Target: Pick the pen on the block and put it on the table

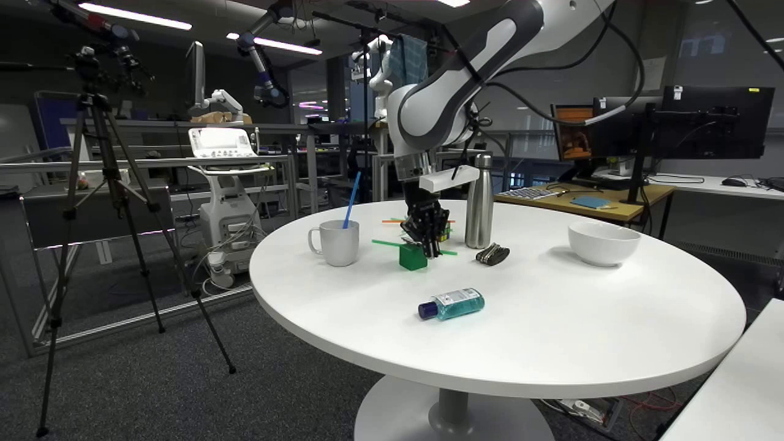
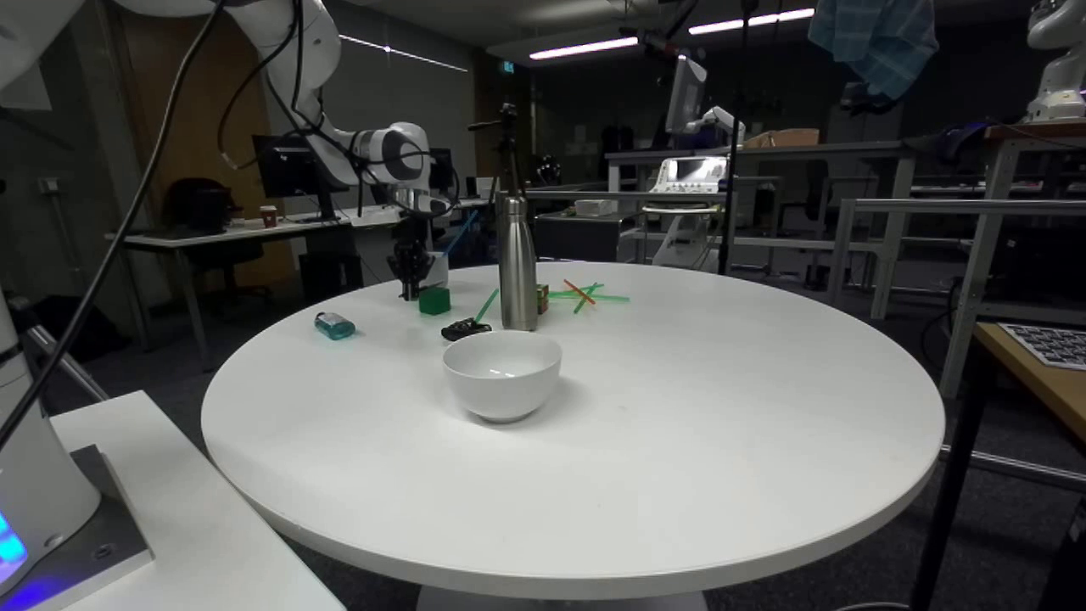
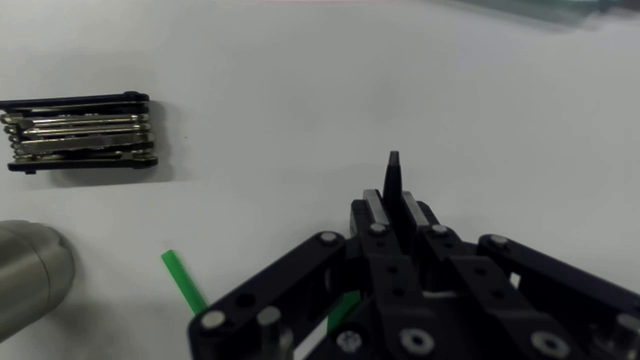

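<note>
1. round and white-topped, the table (image 1: 582, 324) spread across the foreground in both exterior views.
2. nearest its edge, in an exterior view, a bottle of teal liquid (image 1: 462, 304) lay on its side, its dark cap (image 1: 427, 310) toward the left.
3. beyond that, the green block (image 1: 413, 258) sat on the table, and the gripper (image 3: 392, 202) reached down just beside it; whether they touched could not be told.
4. the gripper was pinched narrow around the pen (image 3: 393, 181), whose grey tip poked out ahead of it in the wrist view; whether the pen met the table was unclear.
5. a pale mug (image 1: 340, 248) stood to one side of the block, a bright-blue stick (image 1: 352, 199) leaning in it; across the gripper from the mug lay a folding multi-tool (image 1: 492, 254), with a white bowl (image 1: 603, 243) well apart from it.
6. just behind the multi-tool, a steel bottle (image 1: 479, 205) stood upright.
7. farther along, a small multicoloured cube (image 2: 543, 298) showed partly past the steel bottle, near an orange stick (image 2: 580, 292) that crossed green sticks (image 2: 612, 299).
8. in the background, monitors (image 1: 713, 141) rose above a brown-topped desk (image 1: 621, 212), and a white machine (image 1: 228, 205) stood off to the left under strip lights (image 1: 135, 16).
</note>
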`<act>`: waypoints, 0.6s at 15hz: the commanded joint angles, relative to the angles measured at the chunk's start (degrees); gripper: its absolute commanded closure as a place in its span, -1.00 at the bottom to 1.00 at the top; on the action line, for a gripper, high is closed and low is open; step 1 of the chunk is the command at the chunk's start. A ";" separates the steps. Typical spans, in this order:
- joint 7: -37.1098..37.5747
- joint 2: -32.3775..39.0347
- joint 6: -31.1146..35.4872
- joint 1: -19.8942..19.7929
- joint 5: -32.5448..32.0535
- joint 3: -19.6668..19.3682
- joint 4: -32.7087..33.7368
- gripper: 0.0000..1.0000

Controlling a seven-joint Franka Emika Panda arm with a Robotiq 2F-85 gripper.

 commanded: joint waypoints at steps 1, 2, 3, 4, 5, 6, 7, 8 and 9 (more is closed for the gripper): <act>0.41 -0.58 -0.15 1.67 -1.83 -1.02 1.67 0.95; 0.54 -0.68 -0.27 1.93 -2.12 -1.09 1.97 0.95; 0.55 -0.74 -0.31 2.11 -2.31 -1.08 2.25 0.95; 0.59 -0.73 -0.38 2.29 -2.51 -1.08 2.52 0.95; 0.66 -0.68 -0.36 2.49 -2.76 -1.10 2.78 0.95; 0.69 -0.61 -0.39 2.65 -2.96 -1.09 2.99 0.95; 0.79 -0.56 -0.42 2.83 -3.22 -1.12 3.18 0.95; 0.83 -0.60 -0.46 2.99 -3.47 -1.12 3.31 0.95; 0.93 -0.74 -0.42 3.19 -3.70 -1.15 3.36 0.95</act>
